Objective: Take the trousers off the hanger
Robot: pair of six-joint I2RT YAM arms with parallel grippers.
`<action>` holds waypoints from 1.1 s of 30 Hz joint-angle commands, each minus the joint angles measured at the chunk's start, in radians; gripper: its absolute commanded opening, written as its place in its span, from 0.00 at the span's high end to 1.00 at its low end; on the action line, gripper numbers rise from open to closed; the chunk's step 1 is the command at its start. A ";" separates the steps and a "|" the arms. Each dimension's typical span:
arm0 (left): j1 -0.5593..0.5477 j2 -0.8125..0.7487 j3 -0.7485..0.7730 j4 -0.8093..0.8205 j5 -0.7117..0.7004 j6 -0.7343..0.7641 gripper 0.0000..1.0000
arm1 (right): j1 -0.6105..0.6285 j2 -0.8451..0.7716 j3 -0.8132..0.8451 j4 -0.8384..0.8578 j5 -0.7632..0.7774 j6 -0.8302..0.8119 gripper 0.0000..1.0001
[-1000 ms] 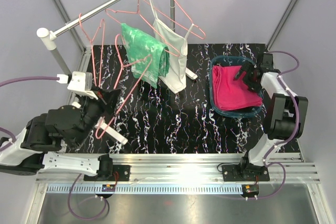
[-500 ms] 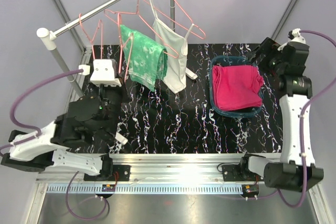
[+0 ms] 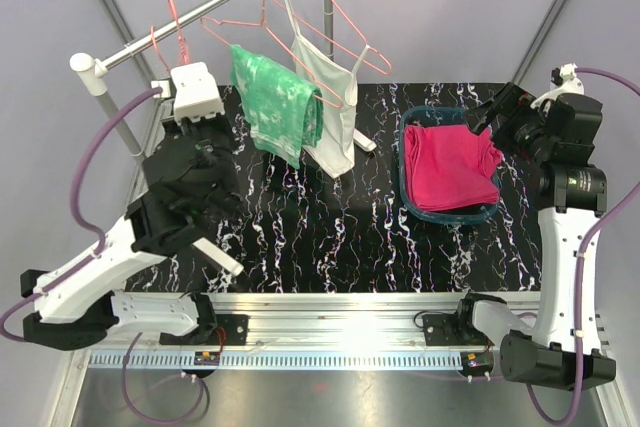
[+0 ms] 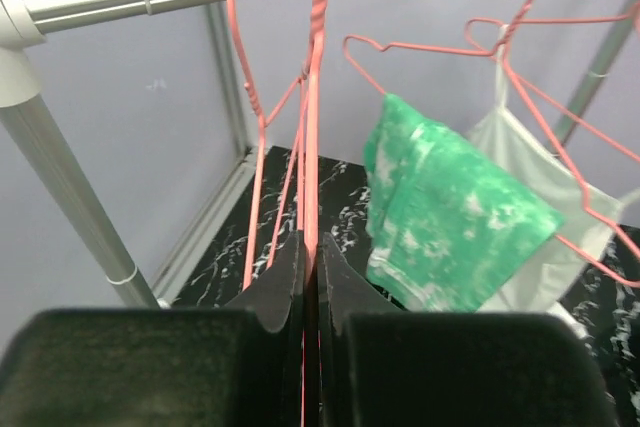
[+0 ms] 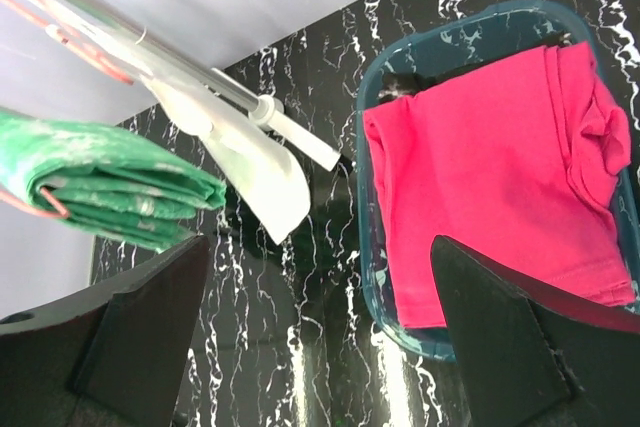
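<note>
Pink wire hanger point(image 4: 312, 97) is pinched in the left pincer point(image 4: 310, 267) at the steel rail point(image 3: 200, 9); seat its hook fully before letting go. Mottled green cloth trousers point(image 3: 275, 107) hang nearby; right pincer point(image 5: 320, 257) is spread.

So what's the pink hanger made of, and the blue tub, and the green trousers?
The pink hanger looks like thin bent wire with a smooth coating, maybe plastic. The blue tub seems to be clear tinted plastic: the tabletop shows through its wall. The green trousers look like soft matte cloth, folded and drooping.
</note>
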 commanded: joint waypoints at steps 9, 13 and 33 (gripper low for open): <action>0.263 0.086 0.058 -0.152 0.180 -0.291 1.00 | 0.005 -0.050 0.038 -0.007 -0.088 -0.018 0.01; 0.383 0.103 0.053 -0.345 0.327 -0.511 1.00 | 0.005 -0.056 0.011 0.003 -0.117 -0.018 0.00; 0.404 0.038 -0.047 -0.477 0.640 -0.783 0.41 | 0.005 -0.087 -0.094 0.020 -0.129 -0.043 0.01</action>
